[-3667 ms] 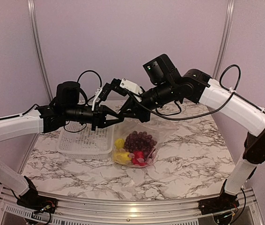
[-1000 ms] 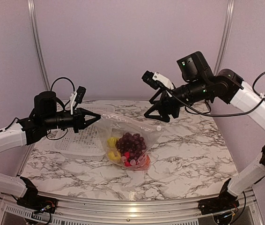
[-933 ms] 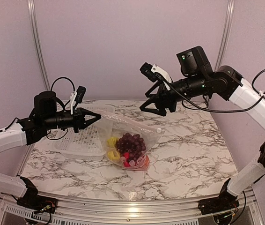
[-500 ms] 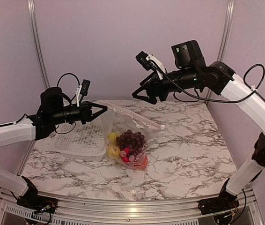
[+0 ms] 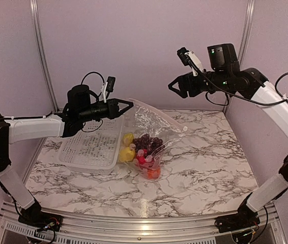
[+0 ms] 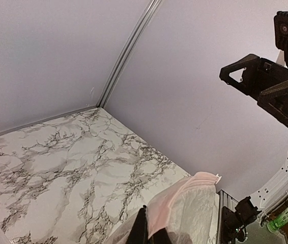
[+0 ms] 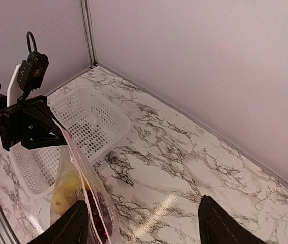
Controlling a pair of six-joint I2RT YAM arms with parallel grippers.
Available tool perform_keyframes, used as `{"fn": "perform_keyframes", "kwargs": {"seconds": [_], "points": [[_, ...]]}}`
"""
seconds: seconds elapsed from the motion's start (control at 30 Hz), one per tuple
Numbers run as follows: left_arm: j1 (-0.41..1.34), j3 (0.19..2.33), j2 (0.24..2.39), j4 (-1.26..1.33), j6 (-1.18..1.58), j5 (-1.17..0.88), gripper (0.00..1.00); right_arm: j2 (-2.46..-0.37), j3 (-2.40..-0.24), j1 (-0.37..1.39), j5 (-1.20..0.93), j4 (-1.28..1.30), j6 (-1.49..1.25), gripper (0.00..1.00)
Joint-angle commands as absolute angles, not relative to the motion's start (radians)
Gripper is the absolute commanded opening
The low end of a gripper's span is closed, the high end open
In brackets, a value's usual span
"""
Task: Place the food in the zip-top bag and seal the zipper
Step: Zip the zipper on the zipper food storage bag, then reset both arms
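Zip-top bag [image 5: 151,122] is hanging just below the left gripper [image 5: 130,104], which is pinching its top corner; right gripper [image 5: 173,87] is gaping wide, well apart.

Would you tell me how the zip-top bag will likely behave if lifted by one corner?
Probably floppy: the zip-top bag drapes and crinkles from the left pincer, shut on its corner. Likely bottom-heavy and apt to swing: the food sits bunched at its lowest end.

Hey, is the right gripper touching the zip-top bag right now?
Apart. The top external view shows the right gripper open, high near the back wall, with bare wall between it and the zip-top bag held by the left gripper.
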State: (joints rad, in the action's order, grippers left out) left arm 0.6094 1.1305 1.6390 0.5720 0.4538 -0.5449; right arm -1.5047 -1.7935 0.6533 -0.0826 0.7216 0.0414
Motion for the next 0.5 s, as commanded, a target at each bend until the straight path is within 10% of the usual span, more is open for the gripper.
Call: {"fn": "perform_keyframes", "kwargs": {"seconds": [0.0,0.13,0.23,0.3,0.47], "points": [[0.612,1.164,1.64,0.657,0.475,-0.546,0.0,-1.466,-1.75,0.652,-0.063,0.694,0.006,0.71],[0.612,1.144,1.625,0.648,0.481,-0.539,0.12,-1.454,-1.72,0.652,-0.082,0.679,-0.02,0.72],[0.612,1.131,1.584,0.6,0.466,-0.465,0.48,-1.457,-1.722,0.651,-0.044,0.662,-0.079,0.75],[0.611,1.134,1.534,0.51,0.418,-0.356,0.96,-1.454,-1.728,0.652,0.091,0.655,-0.174,0.77],[0.609,1.116,1.387,0.366,0.319,-0.199,0.99,-1.397,-1.666,0.651,0.328,0.588,-0.226,0.78]]}}
